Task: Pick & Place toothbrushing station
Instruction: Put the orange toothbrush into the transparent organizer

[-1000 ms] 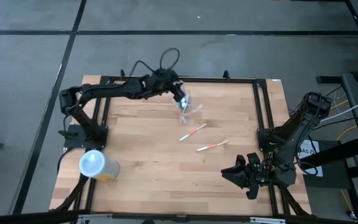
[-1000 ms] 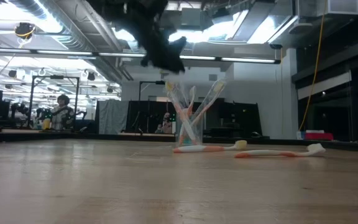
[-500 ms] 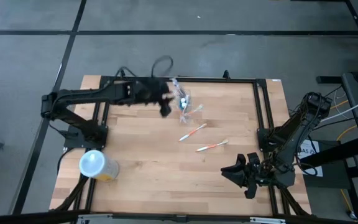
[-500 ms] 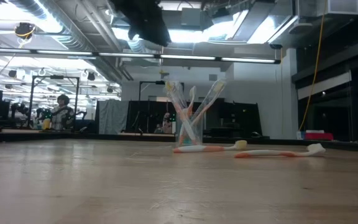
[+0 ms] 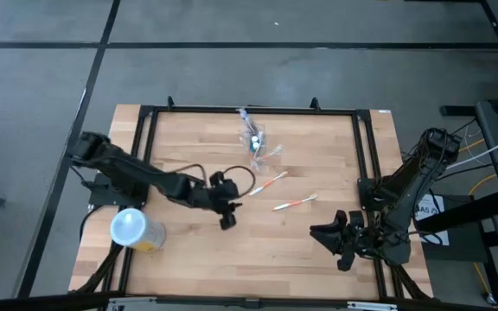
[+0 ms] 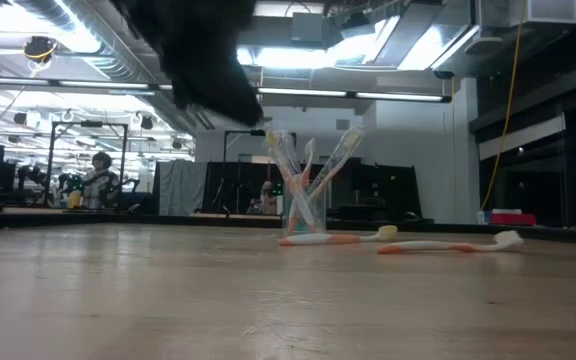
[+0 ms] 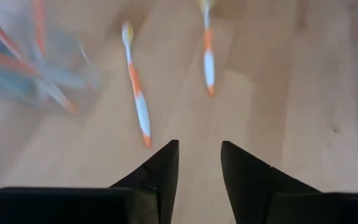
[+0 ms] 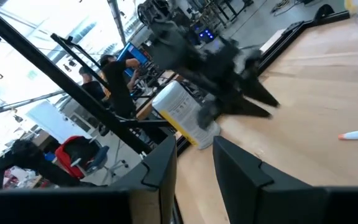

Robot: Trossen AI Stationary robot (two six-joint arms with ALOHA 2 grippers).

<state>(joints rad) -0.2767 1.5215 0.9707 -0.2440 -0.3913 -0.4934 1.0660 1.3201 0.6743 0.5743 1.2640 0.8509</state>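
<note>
The toothbrushing station (image 5: 256,142) is a small clear cup that stands upright on its base near the table's far edge, with several toothbrushes in it. It also shows in the low view (image 6: 302,205) and, blurred, in the left wrist view (image 7: 36,71). Two orange-and-white toothbrushes (image 5: 269,183) (image 5: 295,202) lie flat on the wood near it. My left gripper (image 5: 232,206) (image 7: 197,152) is open and empty over the table's middle, left of the loose toothbrushes. My right gripper (image 5: 318,233) (image 8: 194,155) is open and empty near the table's right near corner.
A white tub with a pale round lid (image 5: 132,230) stands at the table's near left corner; it also shows in the right wrist view (image 8: 185,115). A black frame (image 5: 249,111) runs round the table. People show in the room beyond the table (image 6: 98,175).
My left gripper has drawn away from the toothbrushing station at the far edge, first toward the table's left, then toward the near edge. It now sits over the table's middle. The station stays upright where it was, and the loose toothbrushes have not moved.
</note>
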